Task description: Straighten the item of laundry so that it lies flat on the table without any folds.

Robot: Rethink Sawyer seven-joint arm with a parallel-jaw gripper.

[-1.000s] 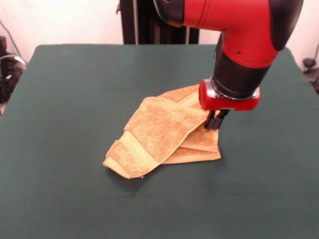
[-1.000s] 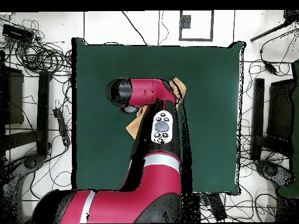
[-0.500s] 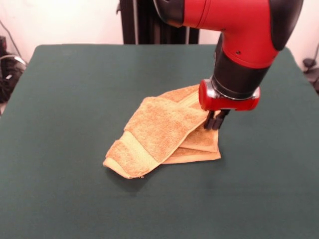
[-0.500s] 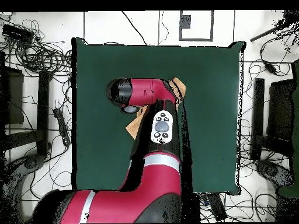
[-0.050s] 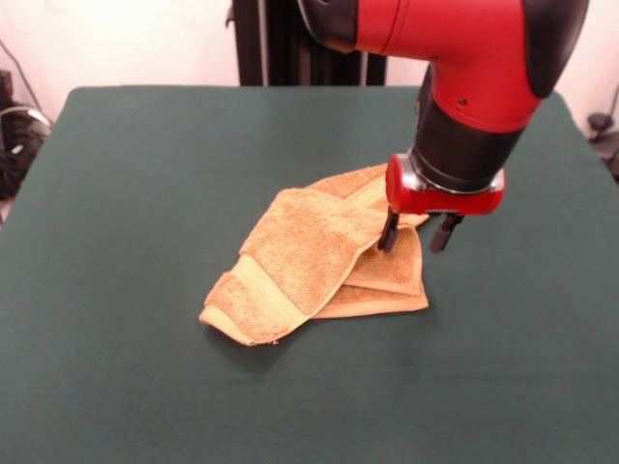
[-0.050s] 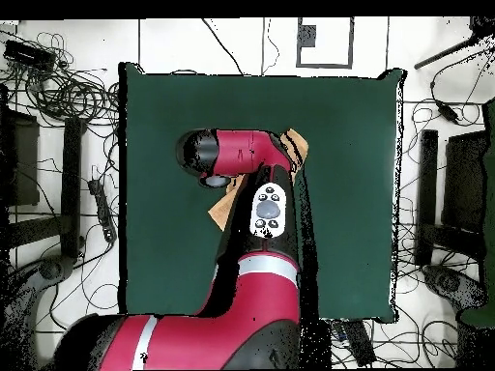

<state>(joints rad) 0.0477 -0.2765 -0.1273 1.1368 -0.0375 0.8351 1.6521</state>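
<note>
One green-covered desk [image 5: 145, 174] carries everything. Red-and-black Sawyer arm [image 5: 474, 68] comes down over the desk's middle, hiding most of the towel from overhead. Orange-tan hand towel [image 5: 309, 256] lies folded over itself mid-desk, band stripe at the near-left end. Gripper [image 5: 417, 233] fingers spread apart, straddling the towel's right edge, gripping nothing.

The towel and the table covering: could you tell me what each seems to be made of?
The towel looks like terry cloth, likely cotton: fuzzy looped pile, with a flatter woven band near one end. The table covering appears to be a matte dark green fabric, smooth and without sheen.
</note>
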